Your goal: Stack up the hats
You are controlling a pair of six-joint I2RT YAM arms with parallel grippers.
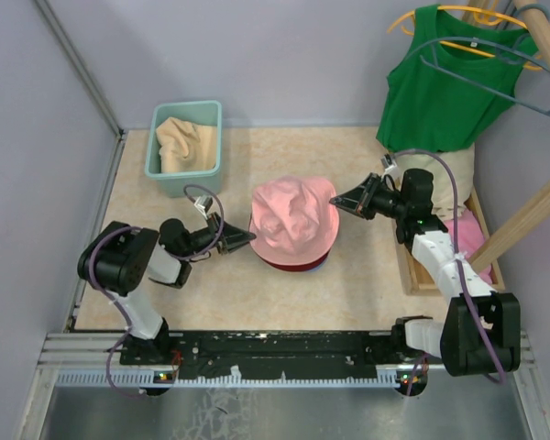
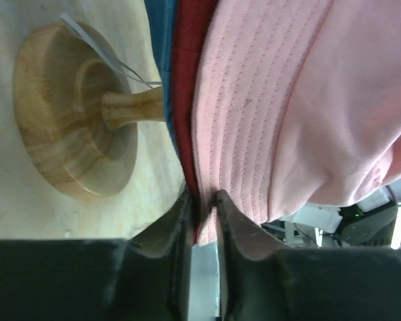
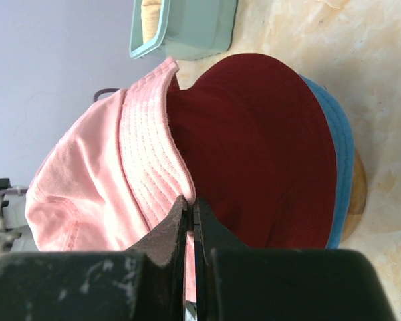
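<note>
The pink hat [image 1: 293,215] sits on top of the dark red hat [image 1: 293,265] and the blue hat [image 1: 319,266], all piled on a wooden stand [image 2: 73,114]. My left gripper [image 1: 247,240] is closing on the pink hat's left brim [image 2: 227,134], with the dark red edge [image 2: 187,80] beside it. My right gripper [image 1: 337,200] is shut on the pink brim's right side [image 3: 154,154], lifted off the dark red hat [image 3: 254,154]. The blue brim [image 3: 341,140] shows below. A beige hat [image 1: 183,142] lies in the teal basket [image 1: 156,156].
A green tank top [image 1: 445,82] hangs on a hanger at the back right. A wooden tray [image 1: 408,266] at the right holds pale and pink cloth [image 1: 472,234]. Walls close in the left, back and right sides.
</note>
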